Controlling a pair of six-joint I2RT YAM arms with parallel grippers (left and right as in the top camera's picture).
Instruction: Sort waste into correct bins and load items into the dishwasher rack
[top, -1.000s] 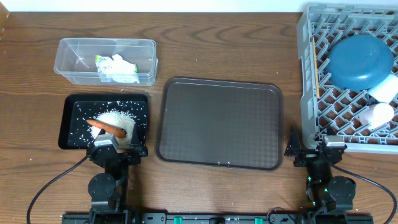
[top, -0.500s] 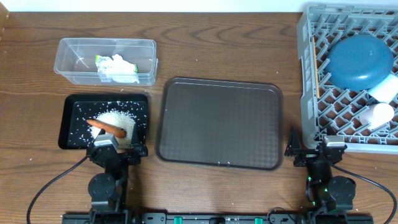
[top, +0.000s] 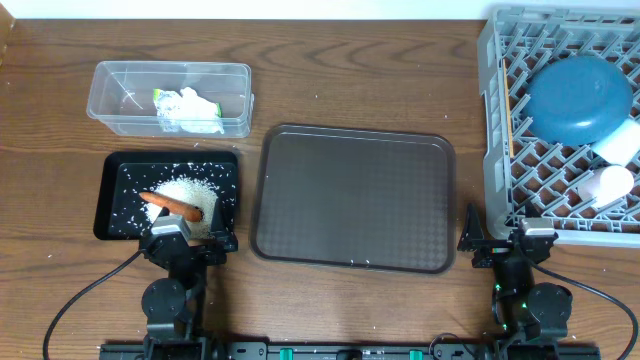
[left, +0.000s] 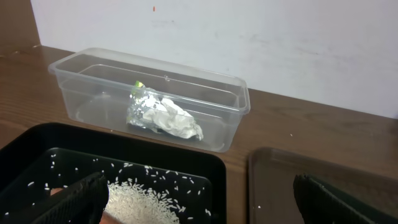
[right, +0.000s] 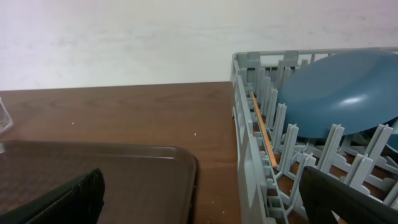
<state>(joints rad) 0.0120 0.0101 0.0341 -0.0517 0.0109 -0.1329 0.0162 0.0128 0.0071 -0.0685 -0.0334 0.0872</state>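
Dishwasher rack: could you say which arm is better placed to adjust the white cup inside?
Right. The right gripper rests open at the near corner of the dishwasher rack, close to the white cup; the left gripper sits far off by the black tray.

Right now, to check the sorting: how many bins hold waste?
2: the black tray at front left, with rice and carrot; the clear tub behind it, with tissue and wrapper. No other bin in view.

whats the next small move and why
Probably just rest: left end effector and right end effector are open; rice and carrot in the black tray, tissue and wrapper in the clear tub, teal bowl, cup and chopsticks in the rack. Only stray grains on the brown tray.
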